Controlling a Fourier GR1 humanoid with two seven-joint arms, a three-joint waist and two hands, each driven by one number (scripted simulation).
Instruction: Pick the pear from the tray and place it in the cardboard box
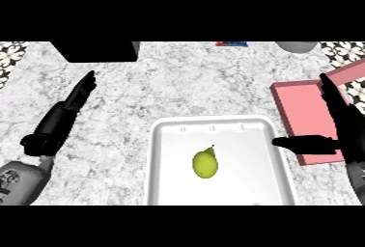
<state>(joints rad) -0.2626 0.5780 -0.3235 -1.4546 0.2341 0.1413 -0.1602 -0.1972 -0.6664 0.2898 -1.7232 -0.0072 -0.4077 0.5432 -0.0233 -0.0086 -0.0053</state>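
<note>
A yellow-green pear (pixel 205 163) lies in the middle of a white tray (pixel 165 190) at the lower centre of the head view. To the tray's right sits a pink box (pixel 303 107) with an open flap at its far corner. My right hand (pixel 346 126) is open over the box's near right part, fingers pointing away and thumb stretched toward the tray's right rim. It does not touch the pear. At the left my left hand (pixel 63 116) rests open on the counter, fingers straight, well apart from the tray.
A black block (pixel 96 50) stands at the back left. A small blue and red object (pixel 232 43) and a grey round object (pixel 296 46) sit along the back edge. Marble counter (pixel 192 87) stretches between the hands.
</note>
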